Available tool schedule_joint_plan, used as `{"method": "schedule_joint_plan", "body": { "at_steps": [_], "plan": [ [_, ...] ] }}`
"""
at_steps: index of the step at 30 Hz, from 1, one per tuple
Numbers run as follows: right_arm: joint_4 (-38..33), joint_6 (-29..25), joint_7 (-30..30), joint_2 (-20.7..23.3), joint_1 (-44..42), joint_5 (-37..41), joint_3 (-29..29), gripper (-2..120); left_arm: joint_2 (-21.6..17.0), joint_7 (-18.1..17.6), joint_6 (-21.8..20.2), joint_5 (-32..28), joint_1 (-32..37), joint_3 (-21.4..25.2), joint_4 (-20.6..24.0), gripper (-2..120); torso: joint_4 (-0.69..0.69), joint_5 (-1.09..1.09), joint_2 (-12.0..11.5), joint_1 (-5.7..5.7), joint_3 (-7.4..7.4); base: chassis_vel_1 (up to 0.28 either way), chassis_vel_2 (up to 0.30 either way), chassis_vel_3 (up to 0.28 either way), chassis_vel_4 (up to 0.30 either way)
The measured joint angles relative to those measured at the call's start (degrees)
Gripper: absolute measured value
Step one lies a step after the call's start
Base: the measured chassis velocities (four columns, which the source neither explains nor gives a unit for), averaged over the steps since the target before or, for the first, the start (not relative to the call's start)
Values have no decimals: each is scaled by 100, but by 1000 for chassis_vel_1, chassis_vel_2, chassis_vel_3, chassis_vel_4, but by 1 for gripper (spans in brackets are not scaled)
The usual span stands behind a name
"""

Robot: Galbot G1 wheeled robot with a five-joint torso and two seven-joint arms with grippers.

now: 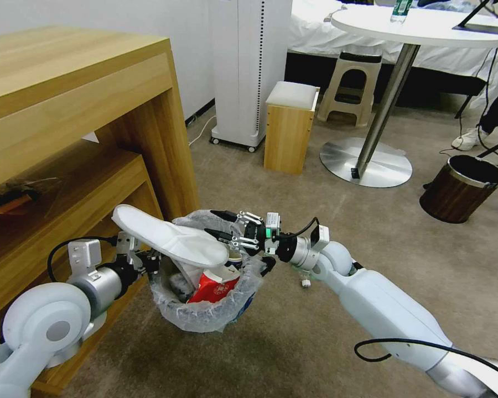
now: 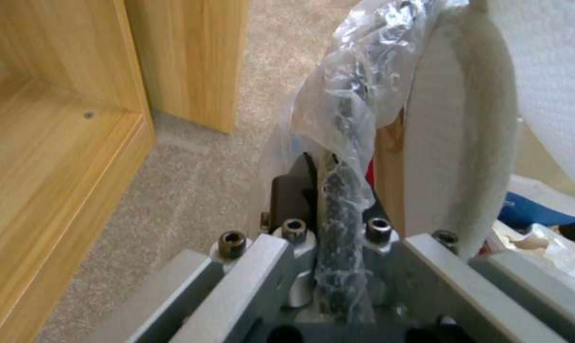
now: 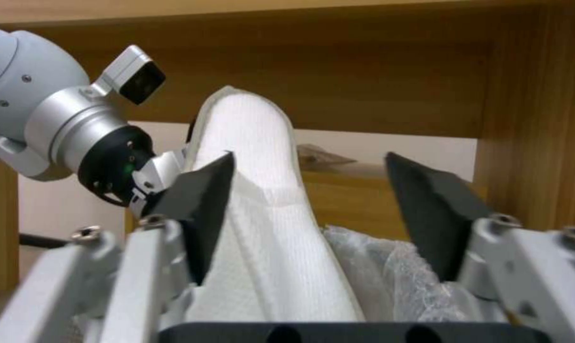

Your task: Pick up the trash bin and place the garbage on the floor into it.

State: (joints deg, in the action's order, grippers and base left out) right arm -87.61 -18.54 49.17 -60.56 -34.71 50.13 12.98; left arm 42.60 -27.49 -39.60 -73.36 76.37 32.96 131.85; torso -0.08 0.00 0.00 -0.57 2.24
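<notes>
Left hand (image 1: 144, 260) clamps the lined rim of the trash bin (image 1: 205, 315), holding it off the floor (image 1: 315, 342) by the wooden cabinet (image 1: 66, 110), so the right hand (image 1: 227, 226), fingers spread, hangs over the white slipper (image 1: 171, 237) lying across the rim.

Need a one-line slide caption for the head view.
Left gripper holds the trash bin by its rim; open right gripper above white slipper.

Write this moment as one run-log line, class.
left gripper: shut on trash bin rim | right gripper: open over slipper | slipper: lying across bin
</notes>
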Motion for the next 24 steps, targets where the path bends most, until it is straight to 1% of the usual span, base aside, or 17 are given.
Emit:
{"method": "schedule_joint_plan", "body": {
  "at_steps": [1,3,4,6,8,9,15,16,17,18,19,21,22,24],
  "plan": [
    [-13,0,0,9,0,1,-11,72,-3,0,0,1,3,2,14,0,0,0,0,0,0,0,0,0,0],
    [-19,0,0,13,0,1,-15,73,-6,-1,0,1,2,5,17,0,0,0,0,0,0,0,0,0,0],
    [-24,0,0,16,-2,1,-19,76,-8,-2,0,2,2,6,18,0,0,0,0,0,0,0,0,0,0],
    [-41,-1,0,30,-9,2,-33,90,-16,-6,1,3,0,11,17,0,0,0,0,0,0,0,0,0,0],
    [-43,-2,0,32,-10,2,-36,90,-16,-6,1,3,0,12,18,0,0,0,0,0,0,0,0,0,0],
    [-87,-9,1,86,-25,5,-77,98,-20,-9,2,22,-10,18,6,0,0,0,0,0,0,0,0,0,0],
    [-219,-27,-98,222,-100,24,-250,100,-21,-36,40,127,-32,21,-58,0,0,0,0,0,0,0,0,0,0],
    [-281,-35,-275,260,-133,33,-305,100,-21,-64,54,169,-39,21,-75,0,0,0,0,0,0,0,0,0,0],
    [-470,-34,-872,357,-217,41,-406,100,-32,-124,74,197,-38,43,-93,0,0,0,0,0,0,0,0,0,0],
    [-470,-34,-872,357,-217,41,-406,100,-32,-124,74,197,-38,43,-93,0,0,0,0,0,0,0,0,0,0],
    [-658,48,-1473,442,-300,67,-503,100,-43,-154,77,197,-16,58,-90,0,0,1,0,0,0,0,0,0,0],
    [-881,234,-2366,543,-421,32,-697,100,-44,-251,73,196,8,65,-46,0,0,0,0,0,0,0,0,0,0],
    [-881,234,-2366,543,-421,32,-697,100,-44,-251,73,196,8,65,-46,0,0,0,0,0,0,0,0,0,0],
    [-1033,353,-3103,622,-564,-149,-914,100,-20,-392,54,197,12,64,0,0,0,0,0,0,0,0,0,0,0]
  ]
}}
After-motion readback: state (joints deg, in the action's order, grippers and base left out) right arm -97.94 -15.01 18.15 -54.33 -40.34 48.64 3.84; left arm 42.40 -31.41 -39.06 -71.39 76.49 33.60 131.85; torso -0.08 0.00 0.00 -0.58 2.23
